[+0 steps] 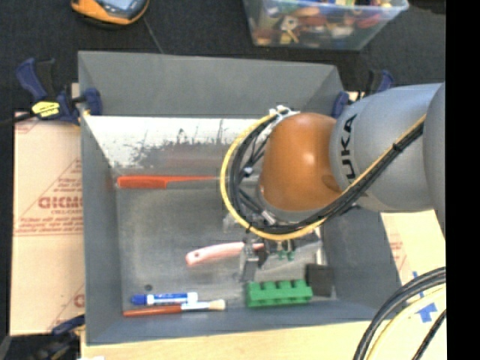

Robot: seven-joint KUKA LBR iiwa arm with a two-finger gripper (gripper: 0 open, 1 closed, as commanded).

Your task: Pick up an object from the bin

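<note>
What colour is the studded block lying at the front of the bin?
The studded block is bright green, seen best in the camera view.

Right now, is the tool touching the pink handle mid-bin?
Cannot tell. In the camera view the pink handle runs right up to the tool; neither a gap nor contact shows plainly there.

The bin (97,223) holds 6 loose things: 1 green brick (279,292) and 1 black block (319,280) at 5 o'clock, 1 pink-handled tool (214,255) near centre, 1 blue marker (165,299) and 1 orange brush (169,310) at 7 o'clock (side by side), and 1 orange stick (161,180) at 11 o'clock.
</note>
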